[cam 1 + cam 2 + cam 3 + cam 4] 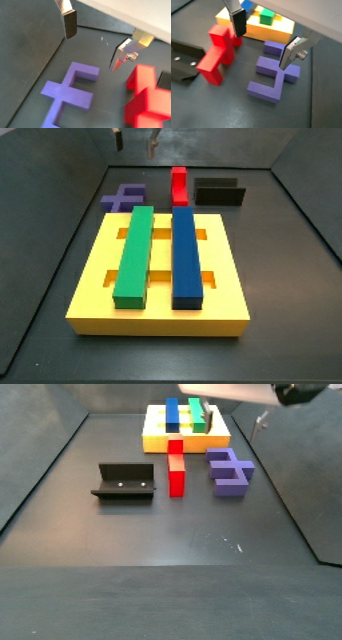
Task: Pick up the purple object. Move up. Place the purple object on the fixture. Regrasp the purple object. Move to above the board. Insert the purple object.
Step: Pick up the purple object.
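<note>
Beneath the tool point(264, 42), whose fingers stand wide apart and empty, the purple object point(272, 71) lies flat on the floor beside a red block point(218, 52). Nothing is picked up yet; the fixture point(126, 481) and board point(160, 278) wait.

No legible text, labels, brands, numbers or signs on any object in the four views

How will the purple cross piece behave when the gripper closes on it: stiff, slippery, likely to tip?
The purple object looks like a solid, matte block, so probably stiff and not very slippery. It lies flat on the floor with straight sides, so it should neither roll nor tip. The gripper hangs open above it, not yet touching; an off-centre pinch might swivel the piece toward the red block beside it.
</note>
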You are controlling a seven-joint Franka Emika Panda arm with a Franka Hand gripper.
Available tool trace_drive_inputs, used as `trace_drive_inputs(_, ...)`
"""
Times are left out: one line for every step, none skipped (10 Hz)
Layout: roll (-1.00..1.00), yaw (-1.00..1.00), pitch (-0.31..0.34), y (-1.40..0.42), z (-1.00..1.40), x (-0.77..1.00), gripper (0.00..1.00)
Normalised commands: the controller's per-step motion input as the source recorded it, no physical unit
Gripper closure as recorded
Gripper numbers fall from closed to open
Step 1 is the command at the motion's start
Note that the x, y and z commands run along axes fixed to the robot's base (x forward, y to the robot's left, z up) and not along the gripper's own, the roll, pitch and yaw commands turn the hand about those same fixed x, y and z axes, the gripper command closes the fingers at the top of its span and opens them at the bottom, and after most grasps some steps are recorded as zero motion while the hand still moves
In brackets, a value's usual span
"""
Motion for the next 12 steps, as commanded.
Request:
trace_drive_inputs(-0.24,-0.69,-0.214,-0.07,-0.25,-0.36,0.00)
trace_drive_inputs(-0.22,-0.69,-0.204,-0.10,-0.21,-0.33,0.00)
trace_drive_inputs(-0.16,-0.73,-0.167,-0.13,-0.15,-0.27,0.00)
trace_drive_inputs(-0.09,-0.77,-0.120,-0.15,-0.09,-0.19,0.00)
trace_drive_inputs(-0.01,-0.85,-0.056,-0.15,-0.12,-0.10,0.00)
trace_drive_inputs(-0.03,-0.85,-0.066,-0.15,-0.17,-0.10,0.00)
trace_drive_inputs(-0.09,-0.83,-0.073,-0.13,-0.26,-0.12,0.00)
trace_drive_inputs(-0.19,-0.89,-0.077,-0.04,-0.36,-0.06,0.00)
trace_drive_inputs(-0.21,-0.87,-0.099,-0.04,-0.38,-0.09,0.00)
trace_drive_inputs(-0.22,-0.85,-0.100,-0.04,-0.38,-0.10,0.00)
trace_drive_inputs(-0.28,-0.81,-0.114,-0.03,-0.35,-0.13,0.00)
trace_drive_inputs(-0.29,-0.79,-0.126,-0.03,-0.38,-0.16,0.00)
